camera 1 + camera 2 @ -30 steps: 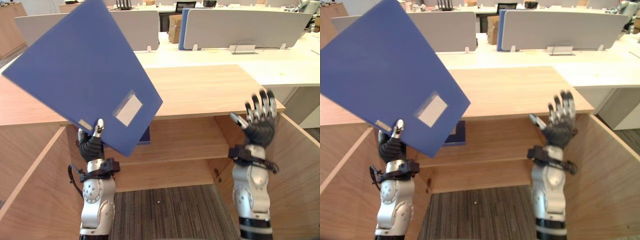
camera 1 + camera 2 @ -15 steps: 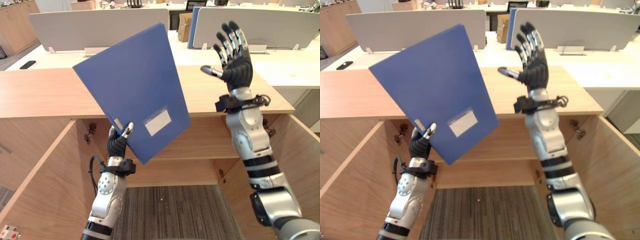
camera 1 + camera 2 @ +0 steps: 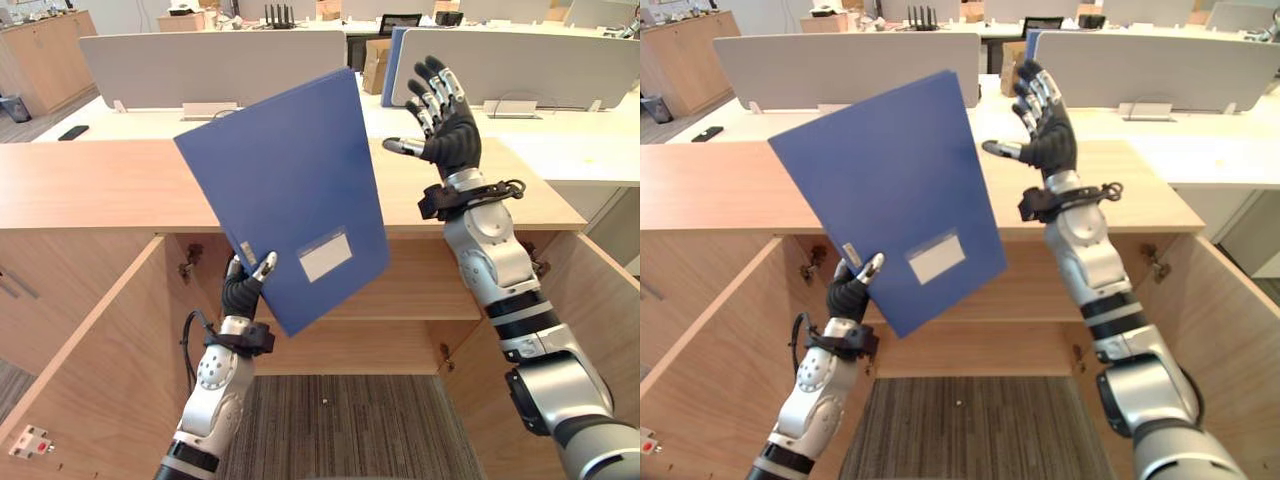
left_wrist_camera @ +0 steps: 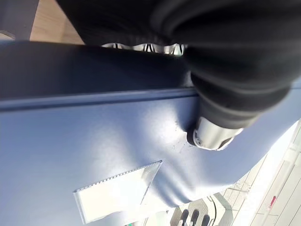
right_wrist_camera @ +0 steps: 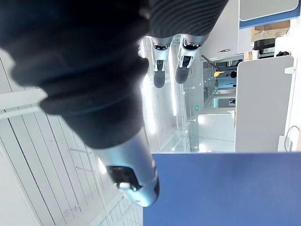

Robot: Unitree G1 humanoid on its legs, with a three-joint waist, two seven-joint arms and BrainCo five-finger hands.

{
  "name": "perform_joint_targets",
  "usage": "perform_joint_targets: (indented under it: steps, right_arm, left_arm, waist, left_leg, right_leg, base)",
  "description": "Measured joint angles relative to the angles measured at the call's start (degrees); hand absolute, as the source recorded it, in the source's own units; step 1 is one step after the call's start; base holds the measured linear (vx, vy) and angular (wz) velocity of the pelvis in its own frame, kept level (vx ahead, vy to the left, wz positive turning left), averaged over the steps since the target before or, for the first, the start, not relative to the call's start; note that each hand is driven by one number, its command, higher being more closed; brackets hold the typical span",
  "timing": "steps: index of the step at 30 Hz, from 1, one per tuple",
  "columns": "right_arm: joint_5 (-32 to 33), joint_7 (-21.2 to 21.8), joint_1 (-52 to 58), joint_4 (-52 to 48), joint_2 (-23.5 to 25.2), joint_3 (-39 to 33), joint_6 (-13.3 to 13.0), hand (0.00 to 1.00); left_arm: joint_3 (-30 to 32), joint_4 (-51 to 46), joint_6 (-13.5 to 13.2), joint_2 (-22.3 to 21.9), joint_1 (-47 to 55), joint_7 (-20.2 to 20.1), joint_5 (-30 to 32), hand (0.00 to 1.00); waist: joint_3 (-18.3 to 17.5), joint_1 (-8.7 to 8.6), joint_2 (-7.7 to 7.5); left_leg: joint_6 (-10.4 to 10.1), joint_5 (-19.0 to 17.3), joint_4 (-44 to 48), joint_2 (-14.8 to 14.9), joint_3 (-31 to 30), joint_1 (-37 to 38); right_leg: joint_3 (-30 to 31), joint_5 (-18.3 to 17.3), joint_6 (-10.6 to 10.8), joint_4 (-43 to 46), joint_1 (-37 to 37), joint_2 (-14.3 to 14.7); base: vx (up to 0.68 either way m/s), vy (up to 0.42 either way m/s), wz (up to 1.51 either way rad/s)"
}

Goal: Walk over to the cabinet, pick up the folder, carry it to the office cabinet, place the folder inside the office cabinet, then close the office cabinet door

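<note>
the folder (image 3: 285,190) is up in the air in front of the open office cabinet (image 3: 100,185). the left hand (image 3: 243,293) pinches it at its lower corner, thumb on the near face and fingers curled behind. it stands tilted, in front of the cabinet's top edge rather than inside. the right hand (image 3: 450,130) is raised just beside the folder's upper right edge, fingers spread wide and holding nothing, and it looks apart from the folder.

to me the carrying looks done and the placing is the step in hand. the next move calls for lowering the folder and laying it flatter, so it slips under the top and onto the shelf (image 3: 430,290). the free hand could steady the loose edge. the left door (image 3: 90,370) and right door (image 3: 590,300) both stand open, waiting to be swung shut.

the folder is a thin, flat rectangle of matte blue board with a clear label pocket (image 3: 326,255). held by one corner, it probably wobbles. the cabinet is smooth, pale wood-grain panel, and the carpet (image 3: 340,430) below is ribbed grey.
</note>
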Motion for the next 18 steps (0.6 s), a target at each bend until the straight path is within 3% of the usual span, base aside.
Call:
perform_joint_targets:
  steps: [12,18]
  right_arm:
    - [0.3,3.7,-0.3,5.2,-0.1,4.9,2.6,0.0]
    - [2.0,8.0,-0.3,6.8,-0.7,8.7,2.6,0.0]
  left_arm:
    - [-1.8,-1.0,-0.3,1.2,-1.7,-1.4,-2.7,1.0]
    - [-2.6,-1.5,-0.5,3.4,-2.6,-1.3,-2.8,1.0]
  waist:
    - [-0.2,0.08,-0.18]
    - [-0.8,0.05,-0.69]
  left_leg:
    - [-0.1,0.9,-0.3,0.0,-0.1,-0.7]
    - [-0.1,1.0,-0.3,0.1,-0.1,-0.7]
  right_leg:
    - [-0.1,1.4,-0.1,-1.5,-0.1,0.1]
    - [-0.1,1.6,-0.1,-1.8,-0.1,0.2]
  base:
    - [-0.02,0.005,0.0]
    - [0.0,0.0,0.0]
